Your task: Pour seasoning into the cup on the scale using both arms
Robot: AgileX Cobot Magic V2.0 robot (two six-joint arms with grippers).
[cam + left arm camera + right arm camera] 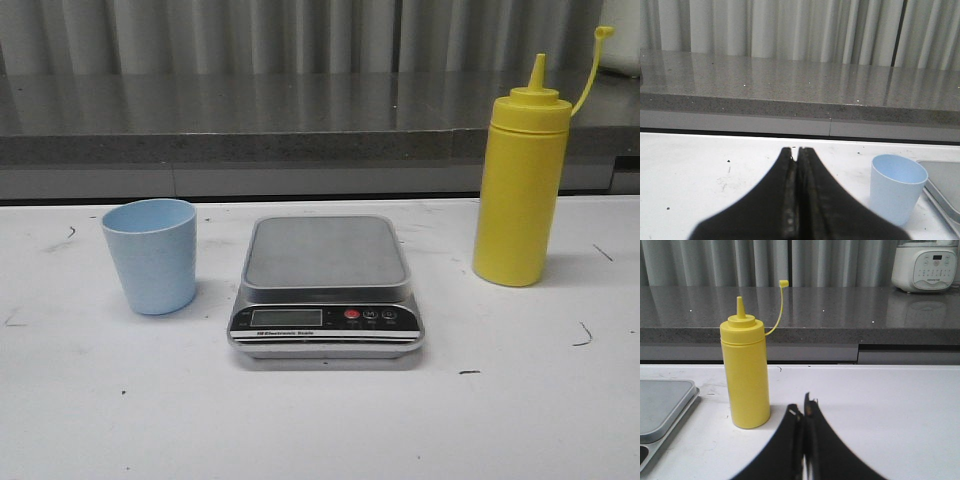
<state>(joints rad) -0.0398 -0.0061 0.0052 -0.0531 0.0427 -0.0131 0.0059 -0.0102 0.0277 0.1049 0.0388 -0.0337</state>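
Open the left gripper (pixel 797 152), now pressed together, and take the cup (pixel 151 255) low around its wall. Set onto the scale (pixel 326 285) platform centre; right gripper (pixel 804 407) likewise pressed together, seasoning (pixel 521 185) untouched

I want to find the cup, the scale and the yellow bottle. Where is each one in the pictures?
cup (pixel 151 256), front view, on its outer wall.
scale (pixel 326 252), front view, on its grey platform.
yellow bottle (pixel 520 195), front view, on the middle of its body.

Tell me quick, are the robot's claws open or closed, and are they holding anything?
Left claw: closed, holding nothing; the cup stands apart from it.
Right claw: closed, holding nothing; the seasoning stands untouched.
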